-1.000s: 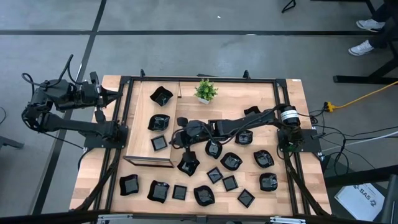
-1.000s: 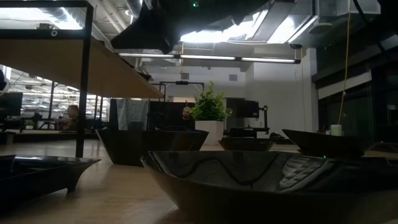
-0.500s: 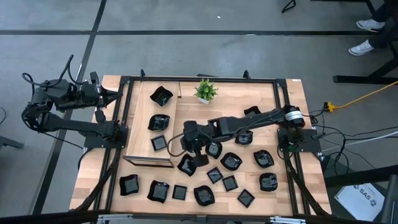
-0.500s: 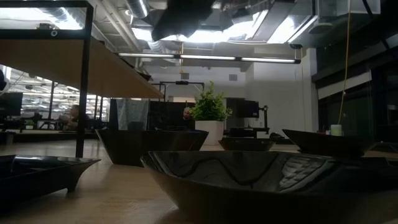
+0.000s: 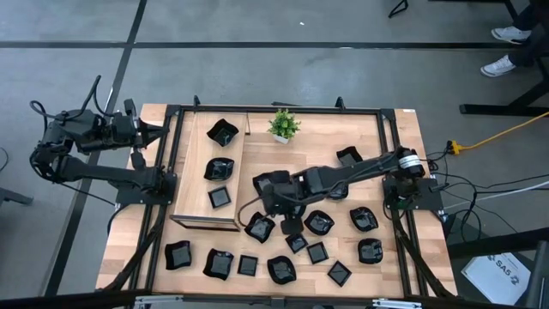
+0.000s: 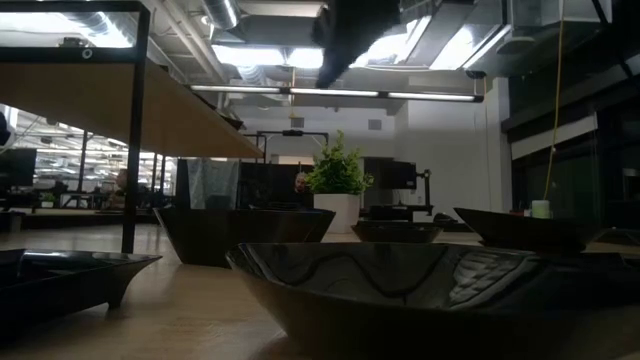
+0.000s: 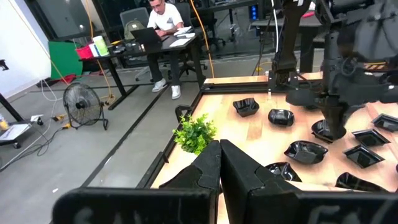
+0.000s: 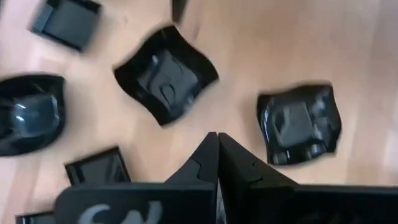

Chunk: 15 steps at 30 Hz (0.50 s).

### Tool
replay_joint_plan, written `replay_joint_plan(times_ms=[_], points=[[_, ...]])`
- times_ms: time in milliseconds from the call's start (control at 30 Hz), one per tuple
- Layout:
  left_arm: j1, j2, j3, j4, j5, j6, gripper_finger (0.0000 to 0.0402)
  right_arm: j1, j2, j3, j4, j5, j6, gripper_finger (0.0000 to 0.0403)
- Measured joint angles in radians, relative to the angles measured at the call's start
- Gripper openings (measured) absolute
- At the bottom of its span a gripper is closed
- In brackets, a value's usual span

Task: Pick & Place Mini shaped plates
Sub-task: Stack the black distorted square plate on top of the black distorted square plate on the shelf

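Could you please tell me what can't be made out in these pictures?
- Low view: most mini shaped plates are hidden behind the big near dish.
- High view: right gripper tips blend into black dishes beneath.
- Right wrist view: plates blurred; rim detail unclear.
- Left wrist view: the left gripper hides the nearer table.

Three plates (image 5: 220, 168) on the tray (image 5: 190, 216), others apparently right and in front of it.
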Motion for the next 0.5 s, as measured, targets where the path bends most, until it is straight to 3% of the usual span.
replay_joint_plan(times_ms=[233,500], points=[[0.000,0.000,0.000,0.000,0.000,0.000,0.0004,0.005,-0.093,-0.175,0.008,0.103,0.062,0.0004],[0.000,0.000,0.000,0.000,0.000,0.000,0.0004,0.005,-0.282,-0.481,0.260,0.127,0.106,0.0004]])
